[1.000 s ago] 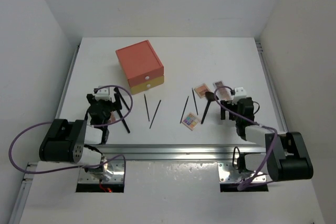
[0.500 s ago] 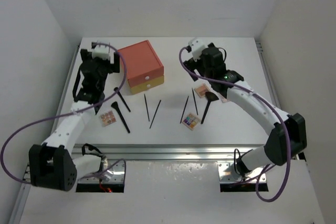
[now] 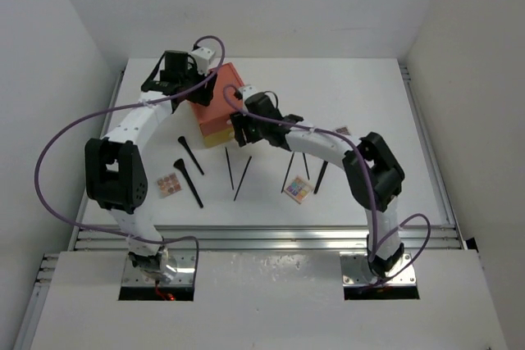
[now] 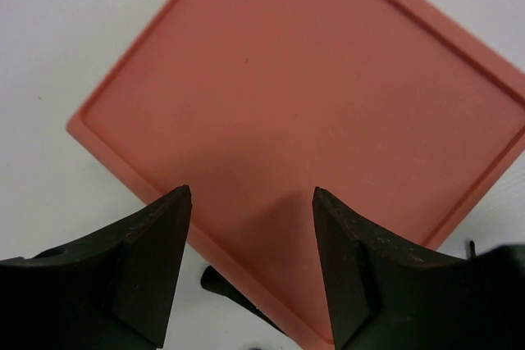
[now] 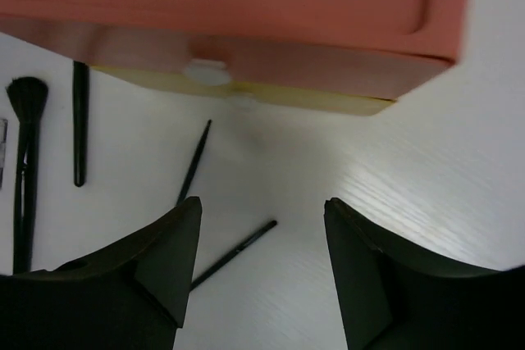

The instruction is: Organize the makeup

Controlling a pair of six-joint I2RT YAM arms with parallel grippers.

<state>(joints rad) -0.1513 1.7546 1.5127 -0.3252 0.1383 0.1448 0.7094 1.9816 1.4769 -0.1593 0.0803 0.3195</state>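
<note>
The makeup lies spread on the white table. Thin black sticks (image 3: 230, 168) (image 3: 243, 178) (image 3: 288, 171) lie in the middle, and black brushes (image 3: 190, 182) (image 3: 321, 176) lie on either side of them. Small palettes rest at the left (image 3: 170, 184), the centre (image 3: 299, 189) and the right (image 3: 341, 130). My left gripper (image 4: 250, 194) hovers open over the top of the orange drawer box (image 4: 312, 96), near its left corner. My right gripper (image 5: 262, 202) stands open just in front of the box's knob (image 5: 205, 71), with two sticks (image 5: 194, 171) (image 5: 238, 250) below it. Neither gripper holds anything.
The orange-and-yellow drawer box (image 3: 215, 96) stands at the back centre with its drawers closed. White walls enclose the table on the left, right and back. A metal rail (image 3: 262, 235) runs along the near edge.
Both arms have swung in from the table's sides to the drawer box, the left above its top and the right in front of it. Both pairs of jaws stand narrower.
</note>
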